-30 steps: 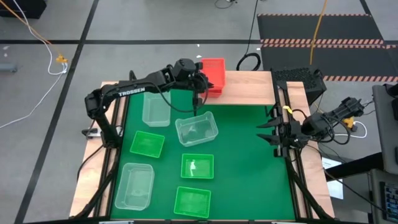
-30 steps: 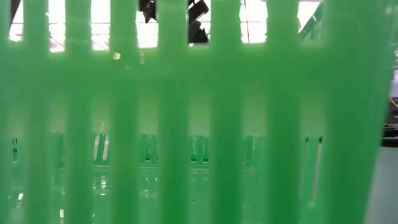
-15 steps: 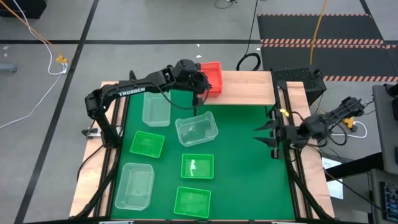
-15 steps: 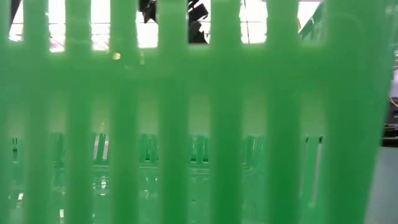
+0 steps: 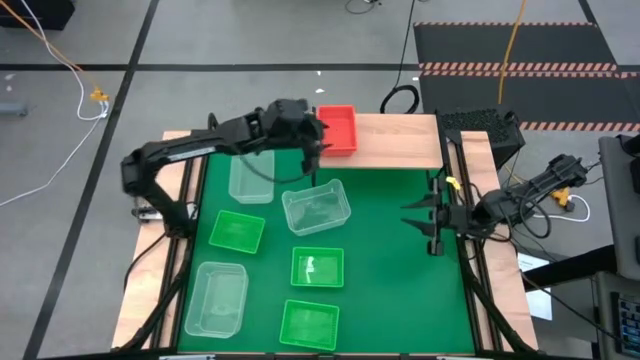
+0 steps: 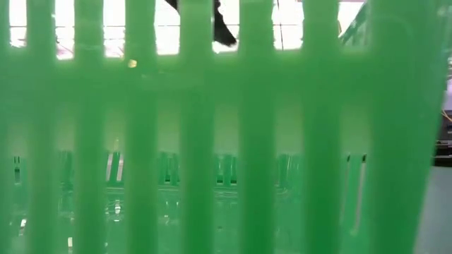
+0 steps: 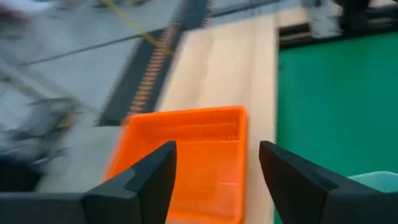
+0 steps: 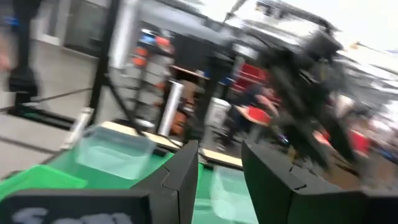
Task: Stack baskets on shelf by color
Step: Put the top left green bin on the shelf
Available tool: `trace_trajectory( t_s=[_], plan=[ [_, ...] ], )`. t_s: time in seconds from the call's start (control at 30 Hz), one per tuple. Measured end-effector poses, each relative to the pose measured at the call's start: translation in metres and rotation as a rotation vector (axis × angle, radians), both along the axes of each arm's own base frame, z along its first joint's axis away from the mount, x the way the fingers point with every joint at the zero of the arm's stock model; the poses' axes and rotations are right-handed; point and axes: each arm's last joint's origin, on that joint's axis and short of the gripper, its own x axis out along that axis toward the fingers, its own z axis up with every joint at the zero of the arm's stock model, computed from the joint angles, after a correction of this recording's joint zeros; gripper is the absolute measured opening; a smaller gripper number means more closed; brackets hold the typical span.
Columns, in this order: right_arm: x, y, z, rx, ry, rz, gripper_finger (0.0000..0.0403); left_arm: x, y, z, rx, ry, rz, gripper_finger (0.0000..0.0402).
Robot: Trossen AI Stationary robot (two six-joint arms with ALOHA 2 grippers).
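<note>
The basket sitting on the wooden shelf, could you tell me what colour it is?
Orange-red; the basket shows best in the left wrist view.

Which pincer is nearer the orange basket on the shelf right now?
The left. The left pincer is open beside the orange basket on the wooden shelf. The right pincer sits far off, over the green mat's right edge.

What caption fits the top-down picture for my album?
Left gripper open beside the orange-red basket on the shelf.
</note>
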Motion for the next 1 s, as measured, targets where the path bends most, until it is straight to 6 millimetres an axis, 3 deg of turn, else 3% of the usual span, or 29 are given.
trace_trajectory(
  t_s=[0.13,0.27,0.4,0.63,0.77,1.0],
  plan=[
    [0.0,-0.005,-0.003,0.011,0.035,-0.195,0.0116,-0.031,-0.036,0.017,-0.086,0.05,0.13,0.0229],
    [0.001,-0.007,-0.004,0.012,0.047,-0.274,0.0116,-0.056,-0.076,0.012,-0.325,0.157,0.218,0.0212],
    [0.001,-0.007,-0.004,0.02,0.043,-0.272,0.0116,-0.065,-0.122,-0.014,-0.42,0.288,0.322,0.0185],
    [0.001,-0.007,-0.001,0.09,0.01,-0.265,0.0116,-0.07,-0.188,-0.067,-0.604,0.256,0.443,0.0134],
    [0.0,-0.007,0.002,0.133,-0.022,-0.261,0.0116,-0.08,-0.199,-0.092,-0.677,0.256,0.562,0.0125],
    [0.0,-0.007,0.003,0.135,-0.03,-0.26,0.0116,-0.096,-0.189,-0.149,-0.774,0.33,0.78,0.0127]
  ],
)
